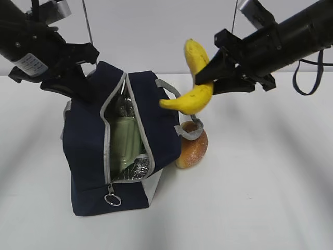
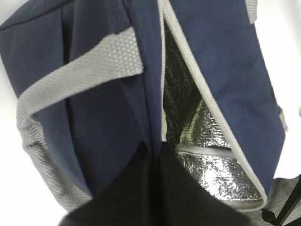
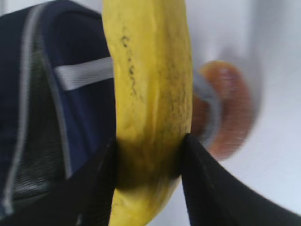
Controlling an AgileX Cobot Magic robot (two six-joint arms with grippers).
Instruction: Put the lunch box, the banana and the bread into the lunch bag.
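The navy lunch bag (image 1: 88,151) stands on the white table with its zipper open. The sage-green lunch box (image 1: 126,143) lies inside against the silver lining. My left gripper (image 1: 86,83) is shut on the bag's left flap (image 2: 113,117) at the far end and holds the opening apart. My right gripper (image 1: 205,78) is shut on the yellow banana (image 1: 193,78) and holds it in the air above the bag's right side; it fills the right wrist view (image 3: 150,94). The reddish-brown bread (image 1: 193,148) lies on the table against the bag's right side, under a grey handle.
A grey webbing handle (image 1: 169,88) arches over the bag's right side below the banana. A metal ring pull (image 1: 112,199) hangs at the bag's near end. A dark cable loop (image 1: 307,78) hangs by the right arm.
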